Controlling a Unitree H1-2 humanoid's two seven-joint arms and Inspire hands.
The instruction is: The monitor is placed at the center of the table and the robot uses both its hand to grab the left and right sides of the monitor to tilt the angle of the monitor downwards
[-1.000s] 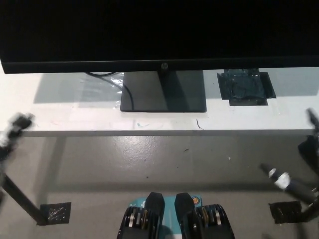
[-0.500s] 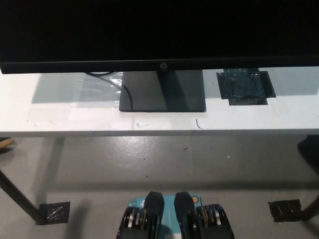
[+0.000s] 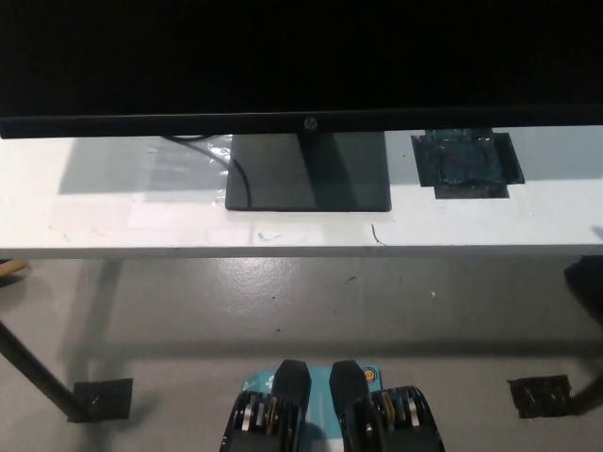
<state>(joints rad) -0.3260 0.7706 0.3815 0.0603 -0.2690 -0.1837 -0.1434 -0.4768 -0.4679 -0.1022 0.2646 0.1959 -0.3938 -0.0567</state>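
While neither hand shows, so their state is unknowable, the monitor [image 3: 301, 61] spans the table's [image 3: 113, 221] far edge, long axis left-right.

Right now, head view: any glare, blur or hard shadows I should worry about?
Head view: sharp, no motion blur. The monitor screen is solid black, its detail lost. It throws a grey shadow along the white table, around the stand base. Faint sheen on the floor below. Neither hand is in view.
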